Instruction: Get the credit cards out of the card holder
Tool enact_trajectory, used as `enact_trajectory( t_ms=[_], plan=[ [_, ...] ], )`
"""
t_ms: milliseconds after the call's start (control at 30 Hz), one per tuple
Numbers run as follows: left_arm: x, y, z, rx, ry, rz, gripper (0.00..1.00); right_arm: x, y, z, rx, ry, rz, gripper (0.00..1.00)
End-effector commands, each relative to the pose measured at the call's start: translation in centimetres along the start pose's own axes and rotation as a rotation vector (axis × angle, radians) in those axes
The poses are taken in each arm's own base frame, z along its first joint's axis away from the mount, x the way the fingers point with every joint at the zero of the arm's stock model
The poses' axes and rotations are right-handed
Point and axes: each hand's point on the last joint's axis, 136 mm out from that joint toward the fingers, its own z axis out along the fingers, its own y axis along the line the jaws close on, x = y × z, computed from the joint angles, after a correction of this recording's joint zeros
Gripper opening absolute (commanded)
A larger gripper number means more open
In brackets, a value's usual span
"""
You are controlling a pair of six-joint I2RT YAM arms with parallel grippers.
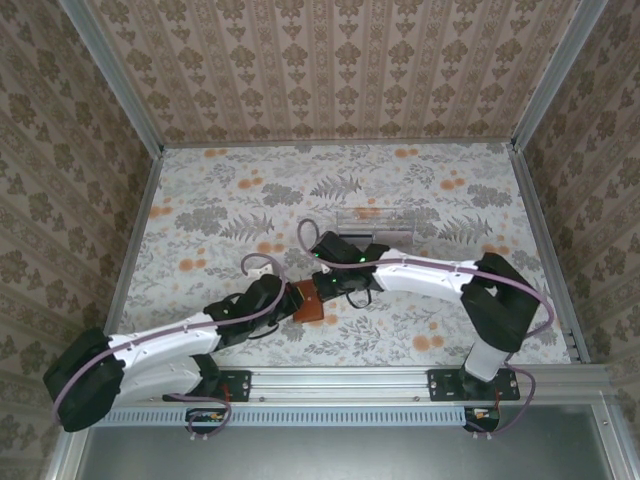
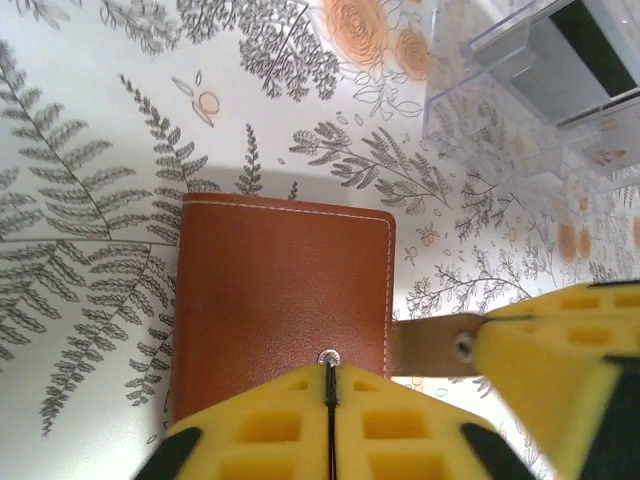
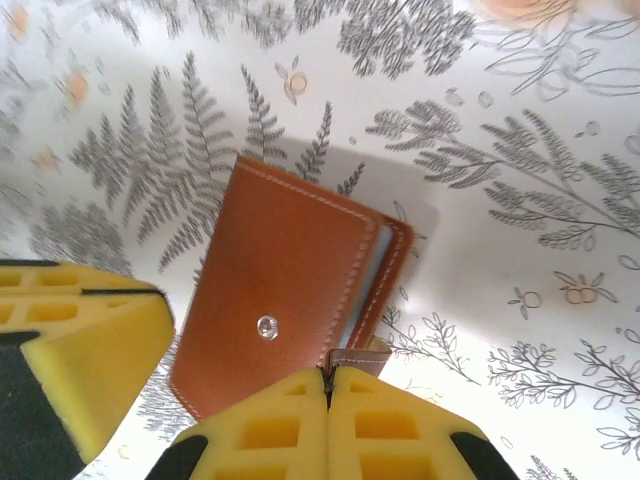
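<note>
Midway along the tabletop's near edge, the card holder [image 1: 308,302] lies folded shut. The left tool [image 2: 328,420], pads together, rests on its cover, while the right tool [image 3: 328,410] pinches the clasp strap [image 2: 430,345]. The clasp is already unfastened; the credit cards are not yet pulled out.

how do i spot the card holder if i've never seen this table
Look at the flowered table, near the middle of its front edge. The card holder lies there: a brown stitched wallet with a metal snap, unlike the clear tray behind it.
</note>
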Motion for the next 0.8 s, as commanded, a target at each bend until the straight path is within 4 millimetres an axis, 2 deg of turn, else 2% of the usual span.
enact_trajectory(
  t_ms=[0,67,233,333,400,667,767],
  plan=[
    [-1.4,-0.1,-1.4,-0.022,-0.05,0.02,0.23,-1.6,2.0,-2.0,-0.162,-0.058,0.074,0.0],
    [-1.7,0.0,-2.1,-0.021,-0.067,0.027,0.36,-1.9,2.7,-2.8,-0.218,-0.075,0.082,0.0],
    [-2.6,0.9,-3.8,-0.046,-0.099,0.04,0.57,-2.7,5.1,-4.3,-0.341,-0.101,0.094,0.0],
    [-3.0,1.2,-4.6,-0.043,-0.118,0.04,0.58,-3.2,5.5,-4.7,-0.359,-0.113,0.104,0.0],
    [-3.1,1.3,-4.9,-0.042,-0.125,0.041,0.68,-3.3,5.6,-4.7,-0.361,-0.117,0.108,0.0],
    [-3.0,1.4,-5.0,-0.046,-0.117,0.056,0.71,-3.1,4.8,-5.6,-0.341,-0.15,0.112,0.0],
    [-2.9,1.3,-4.9,-0.048,-0.112,0.059,0.75,-2.9,4.9,-5.5,-0.345,-0.148,0.111,0.0]
  ],
)
